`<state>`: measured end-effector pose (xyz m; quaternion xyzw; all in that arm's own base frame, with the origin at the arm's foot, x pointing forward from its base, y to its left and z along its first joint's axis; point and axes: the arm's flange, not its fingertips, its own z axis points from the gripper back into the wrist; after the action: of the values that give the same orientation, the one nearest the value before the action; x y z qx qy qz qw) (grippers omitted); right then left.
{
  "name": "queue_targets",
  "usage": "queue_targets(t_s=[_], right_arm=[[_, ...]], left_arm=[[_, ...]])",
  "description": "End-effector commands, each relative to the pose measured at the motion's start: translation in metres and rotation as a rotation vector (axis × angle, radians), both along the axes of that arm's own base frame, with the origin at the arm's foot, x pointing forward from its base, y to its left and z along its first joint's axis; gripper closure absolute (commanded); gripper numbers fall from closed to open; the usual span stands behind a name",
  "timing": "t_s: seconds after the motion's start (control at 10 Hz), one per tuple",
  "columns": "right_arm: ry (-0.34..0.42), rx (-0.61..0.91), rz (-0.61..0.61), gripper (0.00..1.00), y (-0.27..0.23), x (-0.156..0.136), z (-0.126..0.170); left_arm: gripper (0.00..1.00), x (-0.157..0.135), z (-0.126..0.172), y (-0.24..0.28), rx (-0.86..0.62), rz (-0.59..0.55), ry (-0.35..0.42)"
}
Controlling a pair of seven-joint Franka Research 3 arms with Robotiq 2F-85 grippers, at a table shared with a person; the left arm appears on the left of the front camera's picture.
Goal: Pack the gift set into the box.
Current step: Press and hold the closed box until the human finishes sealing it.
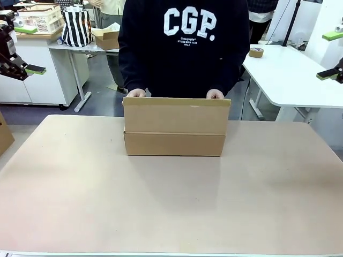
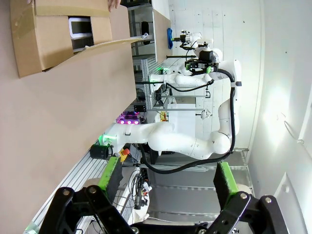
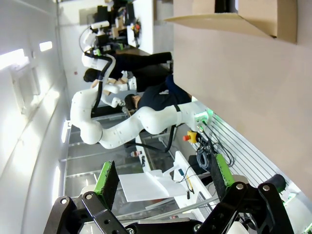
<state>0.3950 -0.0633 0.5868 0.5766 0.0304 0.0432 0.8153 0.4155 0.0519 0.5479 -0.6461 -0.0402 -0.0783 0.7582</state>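
Note:
The box (image 1: 174, 131), a plain brown carton, stands at the far middle of the tan table (image 1: 171, 203), its near flap upright. The person's hands (image 1: 135, 93) hold the top edge of that flap. In the left wrist view the box (image 2: 53, 41) lies at top left, and a white-edged dark item (image 2: 80, 27) shows inside it; I cannot tell whether that is the gift set. My left gripper (image 1: 31, 50) hangs open high at the left edge, far from the box. My right gripper (image 1: 329, 55) hangs open at the right edge. Nothing is between the fingers of either gripper (image 2: 168, 178) (image 3: 163, 178).
A smaller cardboard box (image 1: 4, 134) pokes in at the table's left edge. Behind, a white table (image 1: 289, 75) carries a tape roll (image 1: 256, 52). A striped bag (image 1: 76, 27) and a basket (image 1: 40, 16) stand on a desk at back left.

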Motion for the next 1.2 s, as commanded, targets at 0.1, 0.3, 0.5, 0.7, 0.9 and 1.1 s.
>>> queue_targets(t_s=[0.1, 0.3, 0.5, 0.7, 0.9, 1.1], right_arm=[[-0.002, -0.01, 0.014, 0.0, -0.0013, -0.0024, 0.0009], [-0.002, -0.01, 0.014, 0.0, -0.0013, -0.0024, 0.0009], [-0.002, -0.01, 0.014, 0.0, -0.0013, -0.0024, 0.0009], [-0.002, -0.01, 0.014, 0.0, -0.0013, -0.0024, 0.0009], [-0.002, -0.01, 0.014, 0.0, -0.0013, -0.0024, 0.0009], [-0.002, -0.01, 0.014, 0.0, -0.0013, -0.0024, 0.0009]], left_arm=[[0.0, -0.002, 0.0028, 0.0006, 0.0, -0.009, -0.001], [0.0, -0.002, 0.0028, 0.0006, 0.0, -0.009, -0.001], [0.0, -0.002, 0.0028, 0.0006, 0.0, -0.009, -0.001], [0.0, -0.002, 0.0028, 0.0006, 0.0, -0.009, -0.001], [0.0, -0.002, 0.0028, 0.0006, 0.0, -0.009, -0.001], [0.0, -0.002, 0.0028, 0.0006, 0.0, -0.009, -0.001]])
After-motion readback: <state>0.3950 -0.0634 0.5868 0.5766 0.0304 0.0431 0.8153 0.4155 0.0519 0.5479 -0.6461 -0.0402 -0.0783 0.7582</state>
